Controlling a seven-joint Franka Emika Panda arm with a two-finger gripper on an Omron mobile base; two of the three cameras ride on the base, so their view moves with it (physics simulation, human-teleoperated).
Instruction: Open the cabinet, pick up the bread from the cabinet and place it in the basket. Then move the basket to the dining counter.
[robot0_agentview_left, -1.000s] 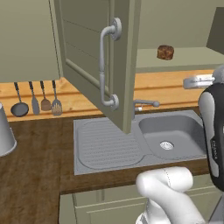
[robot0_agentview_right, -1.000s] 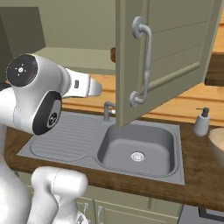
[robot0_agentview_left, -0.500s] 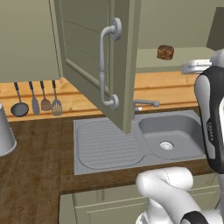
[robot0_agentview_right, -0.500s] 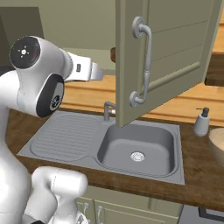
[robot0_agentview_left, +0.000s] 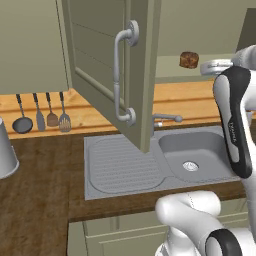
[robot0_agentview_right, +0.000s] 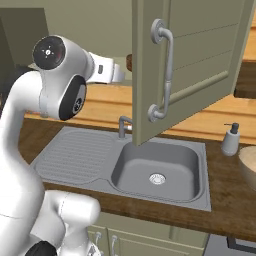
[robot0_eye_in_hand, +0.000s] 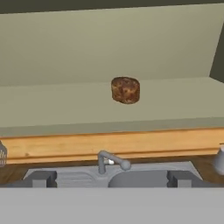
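Note:
The sage-green cabinet door (robot0_agentview_left: 105, 65) hangs wide open, its curved grey handle (robot0_agentview_left: 119, 75) facing me. On the shelf inside sits the bread (robot0_eye_in_hand: 125, 89), a small dark-brown rough lump, also seen from the base as bread (robot0_agentview_left: 188, 60). My gripper (robot0_eye_in_hand: 109, 179) is open and empty. It is level with the shelf, pointing at the bread from some distance, and its fingertips (robot0_eye_in_hand: 39, 178) frame the faucet below. The tan basket (robot0_agentview_right: 249, 167) peeks in at the right edge of the worktop. The dining counter is out of view.
Below the shelf lie the steel sink (robot0_agentview_left: 192, 152) with its faucet (robot0_agentview_left: 165, 119) and a drainboard (robot0_agentview_left: 122, 165). Utensils (robot0_agentview_left: 42, 117) hang on the left wall near a metal pot (robot0_agentview_left: 5, 152). A soap dispenser (robot0_agentview_right: 230, 140) stands beside the basket. The open door juts over the sink.
The arm has lifted the hand from just below the shelf to shelf height, closer to the bread. The door and bread have not moved.

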